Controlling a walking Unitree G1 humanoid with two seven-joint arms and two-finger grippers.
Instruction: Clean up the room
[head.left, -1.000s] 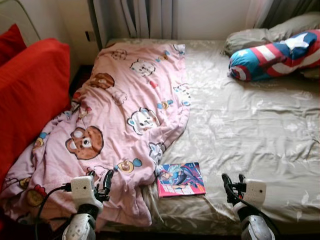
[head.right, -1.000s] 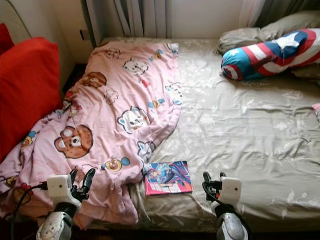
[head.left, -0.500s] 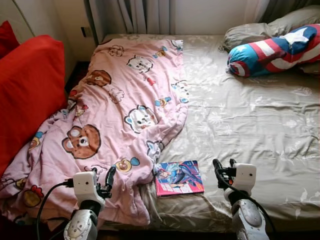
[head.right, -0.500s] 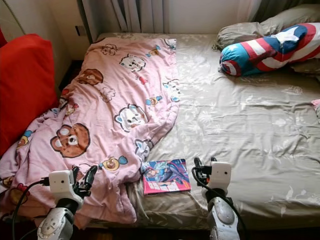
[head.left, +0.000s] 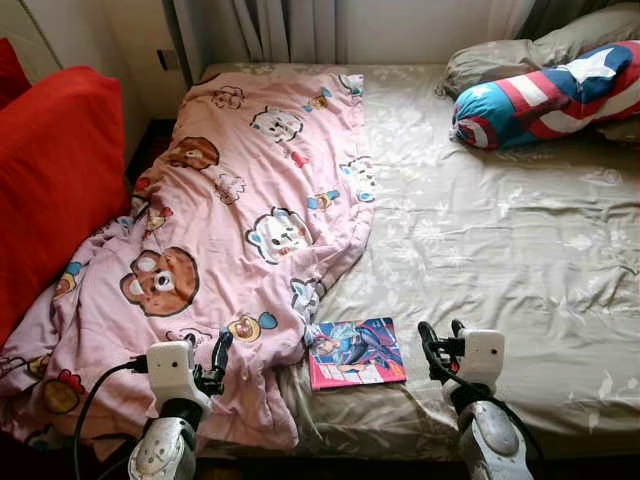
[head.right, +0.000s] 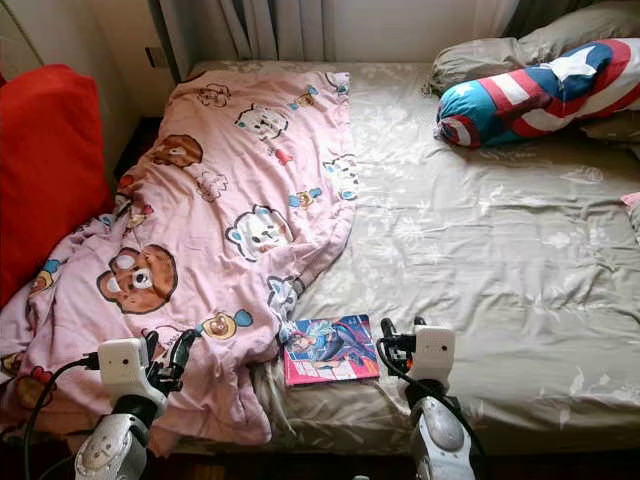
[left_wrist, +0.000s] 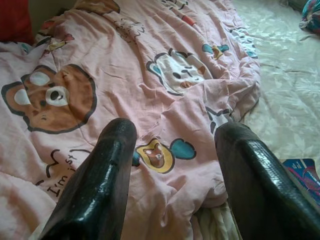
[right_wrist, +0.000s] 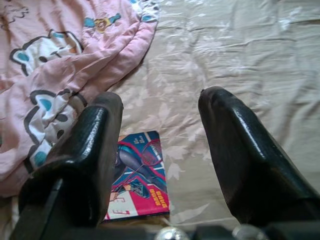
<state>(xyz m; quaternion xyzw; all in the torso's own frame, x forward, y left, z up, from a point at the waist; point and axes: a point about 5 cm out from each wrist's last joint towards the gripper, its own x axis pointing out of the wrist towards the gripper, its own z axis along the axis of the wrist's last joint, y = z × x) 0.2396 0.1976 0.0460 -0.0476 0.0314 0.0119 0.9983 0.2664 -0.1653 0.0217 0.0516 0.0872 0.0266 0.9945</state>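
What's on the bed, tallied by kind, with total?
Blankets: 1, pink cartoon blanket
Books: 1, comic book near the bed's front edge
Pillows: at least 3, striped star bolster and beige pillows behind it
Total: at least 5
Both grippers, left gripper and right gripper, are open and hold nothing.

The bed (head.left: 500, 240) has a beige flowered sheet. A pink cartoon blanket (head.left: 240, 220) covers its left side, a colourful book (head.left: 357, 353) lies near the front edge, and a striped bolster (head.left: 545, 100) with grey pillows (head.left: 500, 65) rests at the head.
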